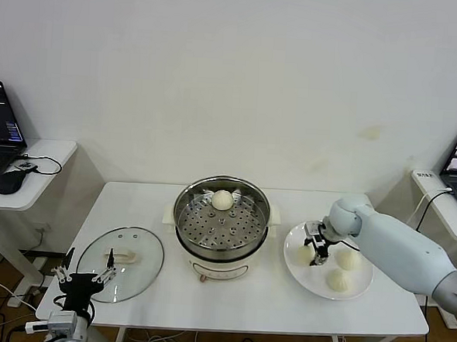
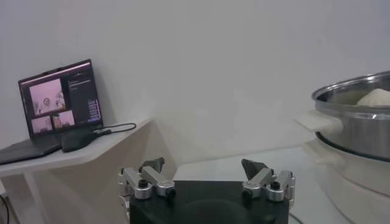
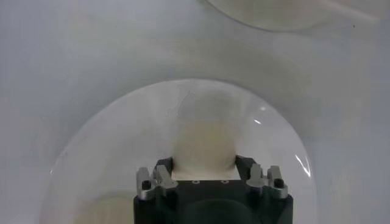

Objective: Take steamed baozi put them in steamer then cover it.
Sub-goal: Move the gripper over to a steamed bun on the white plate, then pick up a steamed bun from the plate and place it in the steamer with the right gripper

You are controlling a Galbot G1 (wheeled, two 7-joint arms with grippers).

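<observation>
Head view: a white table fills the lower half of the frame. At centre sits the steamer (image 1: 221, 226), a shiny steel basket with a holed floor on a cream pot base. One bun (image 1: 223, 200) lies inside it, against the far wall. Lower right of centre, a white plate (image 1: 328, 260) holds three more buns, smooth, cream-white and domed. The right gripper (image 1: 317, 249) is down on the plate, its jaws clasping the leftmost bun (image 1: 306, 254); the right wrist view shows that bun (image 3: 203, 145) pinched between the fingers. At lower left the glass lid (image 1: 121, 252) lies flat on the table, cream handle up. The left gripper (image 1: 87, 277) hovers at the lid's near edge, jaws spread wide, grasping nothing.
</observation>
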